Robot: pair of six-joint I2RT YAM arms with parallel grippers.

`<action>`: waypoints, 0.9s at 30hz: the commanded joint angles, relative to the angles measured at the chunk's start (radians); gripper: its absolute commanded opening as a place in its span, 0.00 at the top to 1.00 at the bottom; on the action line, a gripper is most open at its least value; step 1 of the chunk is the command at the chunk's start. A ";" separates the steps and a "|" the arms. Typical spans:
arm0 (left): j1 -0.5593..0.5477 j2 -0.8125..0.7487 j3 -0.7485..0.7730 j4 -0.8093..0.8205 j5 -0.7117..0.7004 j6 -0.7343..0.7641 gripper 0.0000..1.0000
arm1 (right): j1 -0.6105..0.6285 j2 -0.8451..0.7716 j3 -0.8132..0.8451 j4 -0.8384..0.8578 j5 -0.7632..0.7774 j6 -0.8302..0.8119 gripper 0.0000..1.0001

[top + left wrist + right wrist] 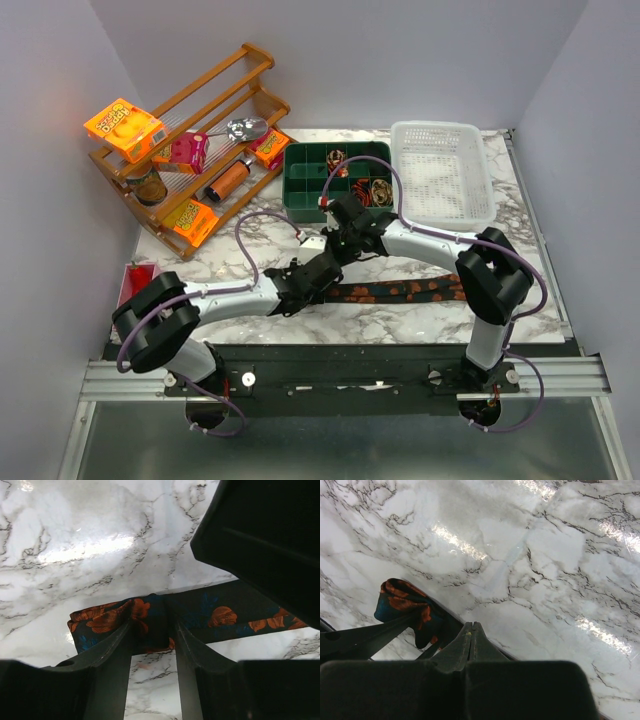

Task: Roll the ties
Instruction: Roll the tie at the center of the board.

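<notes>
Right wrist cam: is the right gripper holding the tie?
No, the right gripper is shut with its fingers pressed together and nothing between them; the folded end of the tie sits off to one side.

One unrolled tie (400, 292) lies on the bench (400, 325). Three orange snack packets (125, 128) and one pink packet (185, 152) sit on one wooden rack (258, 58). There is one green divided box (300, 205), one white basket (440, 175) and two arms (235, 298).
</notes>
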 commanded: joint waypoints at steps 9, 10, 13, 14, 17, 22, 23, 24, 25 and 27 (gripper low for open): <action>0.009 -0.181 -0.039 -0.007 0.058 -0.038 0.34 | 0.002 -0.055 -0.039 0.022 -0.105 -0.030 0.98; 0.014 -0.199 -0.043 -0.008 0.060 -0.037 0.34 | 0.002 -0.061 -0.040 0.023 -0.115 -0.034 0.98; 0.046 -0.276 -0.069 -0.011 0.086 -0.040 0.31 | 0.005 -0.089 -0.050 0.037 -0.148 -0.032 0.98; 0.055 -0.314 -0.088 -0.013 0.098 -0.041 0.31 | 0.008 -0.093 -0.053 0.040 -0.157 -0.034 0.98; 0.109 -0.389 -0.131 -0.011 0.150 -0.049 0.30 | 0.020 -0.112 -0.054 0.053 -0.188 -0.032 0.98; 0.256 -0.489 -0.226 0.035 0.282 -0.060 0.28 | 0.054 -0.078 -0.039 0.060 -0.211 -0.030 0.98; 0.280 -0.518 -0.258 0.058 0.309 -0.066 0.28 | 0.058 -0.055 -0.036 0.062 -0.213 -0.030 0.98; 0.306 -0.532 -0.273 0.068 0.360 -0.069 0.27 | 0.063 -0.040 -0.034 0.063 -0.214 -0.030 0.98; 0.343 -0.545 -0.289 0.081 0.380 -0.074 0.23 | 0.065 -0.030 -0.033 0.065 -0.214 -0.030 0.98; 0.377 -0.574 -0.324 0.108 0.418 -0.080 0.22 | 0.068 -0.003 -0.031 0.066 -0.208 -0.030 0.98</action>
